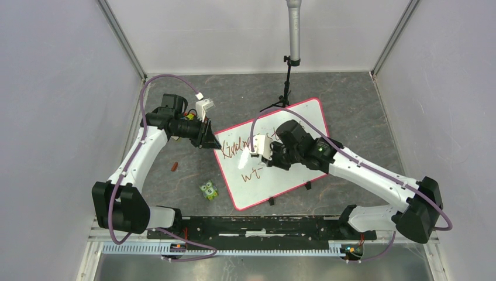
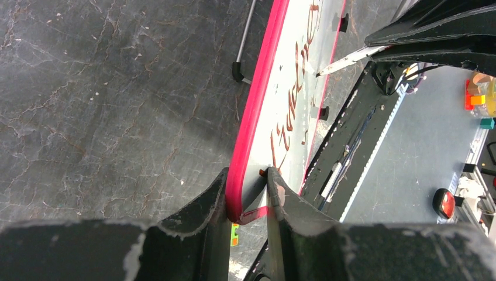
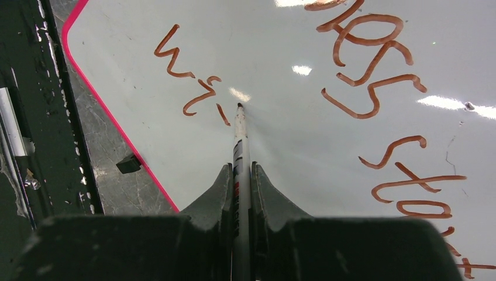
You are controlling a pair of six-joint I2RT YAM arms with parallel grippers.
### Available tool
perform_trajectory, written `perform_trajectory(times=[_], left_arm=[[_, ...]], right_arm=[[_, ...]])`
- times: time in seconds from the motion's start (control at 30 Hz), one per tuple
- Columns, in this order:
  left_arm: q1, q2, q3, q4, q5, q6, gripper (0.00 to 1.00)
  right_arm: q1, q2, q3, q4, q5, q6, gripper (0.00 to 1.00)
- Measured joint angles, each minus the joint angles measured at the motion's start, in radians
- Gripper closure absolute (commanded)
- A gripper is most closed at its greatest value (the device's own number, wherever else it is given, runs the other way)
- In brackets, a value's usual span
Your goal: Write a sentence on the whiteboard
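The large white rectangular whiteboard with a red-pink frame (image 1: 281, 178) sits askew at the middle of the dark grey stone-patterned table (image 1: 351, 117). The left end effector (image 2: 247, 175), narrowly parted, pinches its left corner. The right end effector (image 3: 241, 170) is clamped tight on a thin white marker (image 3: 240, 126), whose tip is at the surface just right of "wi" in the brownish-red handwritten sentence (image 1: 237, 146). Pressing too hard could slide the board through that corner grip and skew the line. Too light a touch would leave broken strokes.

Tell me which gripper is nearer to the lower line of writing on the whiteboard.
Right. The right gripper holds a marker whose tip sits just beside the lower line of writing. The left gripper clamps a corner of the whiteboard, farther off.
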Motion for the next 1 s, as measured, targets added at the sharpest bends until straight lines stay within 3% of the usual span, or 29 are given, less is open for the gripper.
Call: perform_trajectory(times=[0.53,1.0], left_arm=[[0.0,0.0,0.0,0.0,0.0,0.0,0.98],[0.0,0.0,0.0,0.0,0.0,0.0,0.98]], right_arm=[[0.034,-0.041,-0.104,-0.002,-0.004,0.007,1.0],[0.026,-0.041,-0.016,-0.057,0.051,-0.012,1.0]])
